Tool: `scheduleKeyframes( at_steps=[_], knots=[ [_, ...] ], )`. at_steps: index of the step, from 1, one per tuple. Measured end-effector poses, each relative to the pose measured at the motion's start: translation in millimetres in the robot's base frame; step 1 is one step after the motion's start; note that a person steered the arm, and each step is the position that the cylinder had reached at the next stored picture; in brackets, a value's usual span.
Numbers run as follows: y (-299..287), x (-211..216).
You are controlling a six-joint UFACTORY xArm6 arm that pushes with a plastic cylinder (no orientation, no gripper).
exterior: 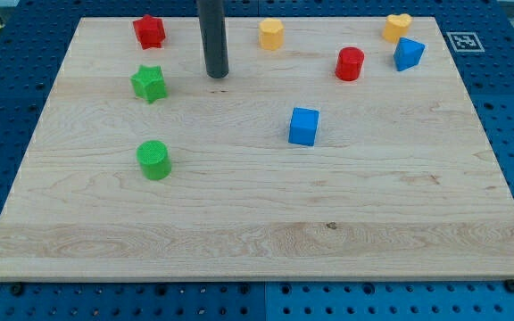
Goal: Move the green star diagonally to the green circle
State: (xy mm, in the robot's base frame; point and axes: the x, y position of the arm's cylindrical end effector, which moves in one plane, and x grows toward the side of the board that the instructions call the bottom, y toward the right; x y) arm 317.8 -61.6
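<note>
My tip, a bare rod with no claw, stands just right of the green star, above the green circle.

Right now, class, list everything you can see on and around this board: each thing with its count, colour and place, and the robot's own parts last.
star block: 1, red, top left of the board
star block: 1, green, left side, below the red star
circle block: 1, green, left side, below the green star and apart from it
hexagon-like block: 1, yellow, top middle
cylinder block: 1, red, upper right
heart block: 1, yellow, top right
angular block: 1, blue, top right, just below the yellow heart
cube block: 1, blue, right of centre
board: 1, light wood, on a blue perforated table
marker tag: 1, black and white, off the board's top right corner
my tip: 1, dark rod end, right of the green star, not touching it
</note>
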Motion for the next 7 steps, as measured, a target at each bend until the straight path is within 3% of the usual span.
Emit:
scheduleKeyframes(
  at_steps=[1,2,3,5,6,7],
  knots=[
    [-41.2,-6.5],
    [-120.3,-3.5],
    [-151.5,8.8],
    [26.2,61.4],
    [33.6,61.0],
    [-36.2,53.5]
  ],
)
